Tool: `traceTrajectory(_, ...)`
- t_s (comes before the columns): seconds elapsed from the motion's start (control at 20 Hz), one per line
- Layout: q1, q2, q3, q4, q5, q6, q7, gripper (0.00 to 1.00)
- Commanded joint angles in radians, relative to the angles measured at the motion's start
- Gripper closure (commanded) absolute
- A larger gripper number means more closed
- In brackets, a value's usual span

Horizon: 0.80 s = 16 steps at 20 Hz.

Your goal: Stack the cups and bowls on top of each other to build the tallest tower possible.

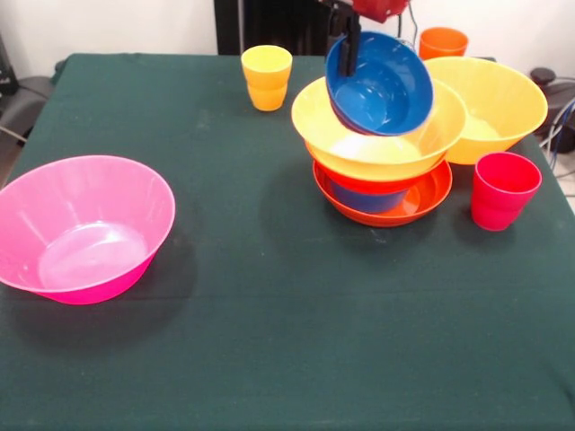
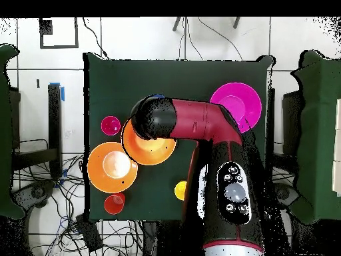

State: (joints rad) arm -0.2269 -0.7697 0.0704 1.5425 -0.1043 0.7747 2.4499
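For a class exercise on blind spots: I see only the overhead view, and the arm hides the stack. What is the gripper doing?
Observer: The gripper holds a blue bowl by its rim, tilted over the tower.
Operator: What tops the tower?
Observer: A large yellow bowl.
Operator: And at the bottom?
Observer: A second blue bowl sits in a shallow red-orange bowl.
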Motion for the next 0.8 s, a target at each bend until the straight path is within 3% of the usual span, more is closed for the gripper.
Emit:
traceTrajectory(0.05,0.037,0.020,0.017,0.090,0.028,-0.051,0.111,1.00)
traceTrajectory(0.8,0.070,0.040,-0.027,0.108,0.013,-0.068,0.112,1.00)
